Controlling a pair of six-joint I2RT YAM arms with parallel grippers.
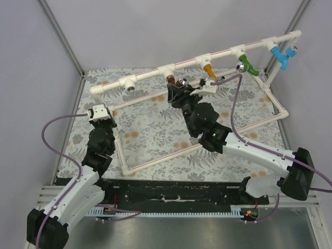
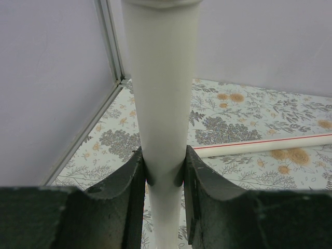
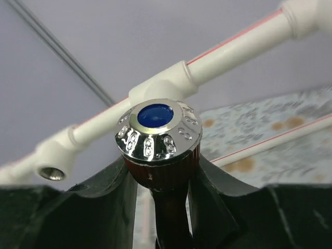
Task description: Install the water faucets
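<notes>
The top rail [image 1: 149,76] of a white pipe frame [image 1: 223,54] crosses the far half of the table [image 1: 155,135] from 10 o'clock toward 2 o'clock and carries five tees. From the left, the first tee [image 1: 130,84] has an open threaded socket. The brown tap [image 1: 174,80] sits just under the second tee, near 12 o'clock; whether it is threaded in cannot be told. The orange tap [image 1: 208,69] hangs from the third tee, the green tap [image 1: 249,66] from the fourth, and the blue tap [image 1: 281,54] from the fifth, at 2 o'clock. That makes four taps, one of each colour. The right tool [image 1: 177,86] is closed on the brown tap, its fingers pressed to the dark body below a chrome cap with a blue dot. The left tool [image 1: 101,113] is clamped on the frame's white post [image 2: 161,93] at 9 o'clock. The table wears a grey cloth printed with leaves and orange flowers, and the frame's lower pipes lie on it. Pale grey walls [image 1: 155,31] close three sides, with a metal strut [image 1: 62,37] in each far corner.
</notes>
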